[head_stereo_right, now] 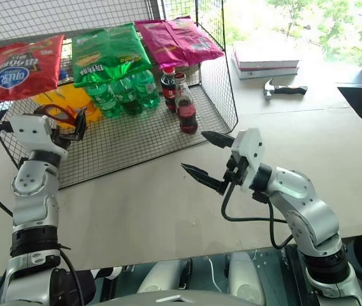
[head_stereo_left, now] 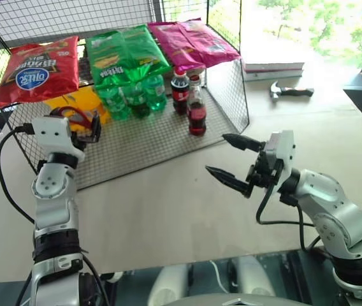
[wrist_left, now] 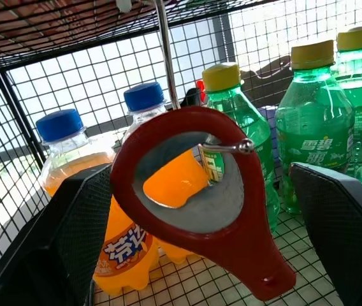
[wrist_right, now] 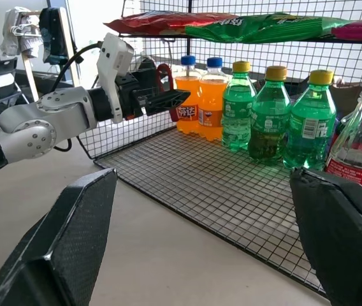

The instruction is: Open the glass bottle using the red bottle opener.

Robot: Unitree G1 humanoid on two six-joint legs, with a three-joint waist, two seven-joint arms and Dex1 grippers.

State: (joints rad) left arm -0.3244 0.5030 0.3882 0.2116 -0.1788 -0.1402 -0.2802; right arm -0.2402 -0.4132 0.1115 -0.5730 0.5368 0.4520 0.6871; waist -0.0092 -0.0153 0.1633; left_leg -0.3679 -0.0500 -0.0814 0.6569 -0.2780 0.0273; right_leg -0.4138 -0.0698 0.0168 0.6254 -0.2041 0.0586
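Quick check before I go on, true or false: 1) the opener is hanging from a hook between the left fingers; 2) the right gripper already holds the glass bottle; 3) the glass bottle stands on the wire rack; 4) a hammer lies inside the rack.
1) True: the red bottle opener hangs by its loop from a hook, between the open fingers of the left gripper.
2) False: the right gripper is open, short of the glass bottle.
3) True: it stands upright on the wire rack.
4) False: the hammer lies on the table outside it.
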